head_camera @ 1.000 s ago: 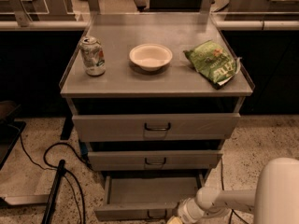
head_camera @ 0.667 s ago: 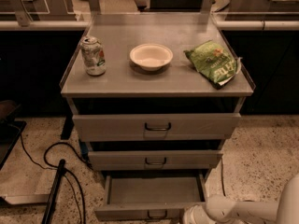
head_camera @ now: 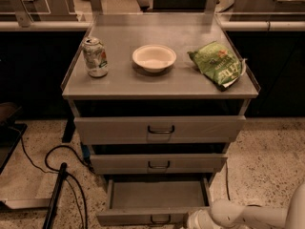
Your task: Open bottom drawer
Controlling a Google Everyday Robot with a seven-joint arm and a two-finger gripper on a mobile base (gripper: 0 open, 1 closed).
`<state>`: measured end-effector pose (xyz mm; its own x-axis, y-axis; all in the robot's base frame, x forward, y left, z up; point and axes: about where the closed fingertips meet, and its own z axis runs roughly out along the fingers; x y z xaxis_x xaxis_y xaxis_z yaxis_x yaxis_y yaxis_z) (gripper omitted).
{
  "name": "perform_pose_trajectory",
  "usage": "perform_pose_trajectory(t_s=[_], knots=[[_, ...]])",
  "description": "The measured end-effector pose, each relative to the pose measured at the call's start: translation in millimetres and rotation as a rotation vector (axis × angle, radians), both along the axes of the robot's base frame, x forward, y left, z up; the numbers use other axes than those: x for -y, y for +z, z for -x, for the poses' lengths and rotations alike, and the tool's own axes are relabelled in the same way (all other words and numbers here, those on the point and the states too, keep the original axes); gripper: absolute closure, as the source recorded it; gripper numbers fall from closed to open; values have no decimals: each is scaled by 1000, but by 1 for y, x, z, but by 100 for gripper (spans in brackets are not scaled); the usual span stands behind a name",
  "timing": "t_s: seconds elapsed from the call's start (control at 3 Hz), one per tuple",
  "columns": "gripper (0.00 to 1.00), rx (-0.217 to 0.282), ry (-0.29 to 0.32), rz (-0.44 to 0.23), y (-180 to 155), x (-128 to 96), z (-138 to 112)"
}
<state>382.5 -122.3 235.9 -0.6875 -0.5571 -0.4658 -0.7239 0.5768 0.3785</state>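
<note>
The bottom drawer (head_camera: 157, 194) of the grey cabinet stands pulled out toward me, showing its flat grey tray. Its small dark loop handle (head_camera: 160, 219) sits on the narrow front at the bottom edge of the view. My gripper (head_camera: 193, 221) is at the end of the white arm (head_camera: 248, 214), low at the bottom right, just right of the handle by the drawer front. Most of the gripper is cut off by the frame edge. The middle drawer (head_camera: 158, 164) and top drawer (head_camera: 160, 129) are closed.
On the cabinet top stand a can (head_camera: 95, 57), a white bowl (head_camera: 154, 57) and a green chip bag (head_camera: 218, 64). Black cables (head_camera: 62, 171) and a dark pole (head_camera: 55, 197) lie on the speckled floor at the left.
The arm has drawn back toward the bottom right. The bottom drawer has not moved.
</note>
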Motion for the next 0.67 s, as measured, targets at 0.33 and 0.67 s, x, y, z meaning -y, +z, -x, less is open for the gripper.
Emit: perform_pose_trajectory(t_s=[0.33, 0.67], knots=[[0, 73, -20, -10, 25, 2, -19], [0, 91, -30, -8, 19, 5, -31]])
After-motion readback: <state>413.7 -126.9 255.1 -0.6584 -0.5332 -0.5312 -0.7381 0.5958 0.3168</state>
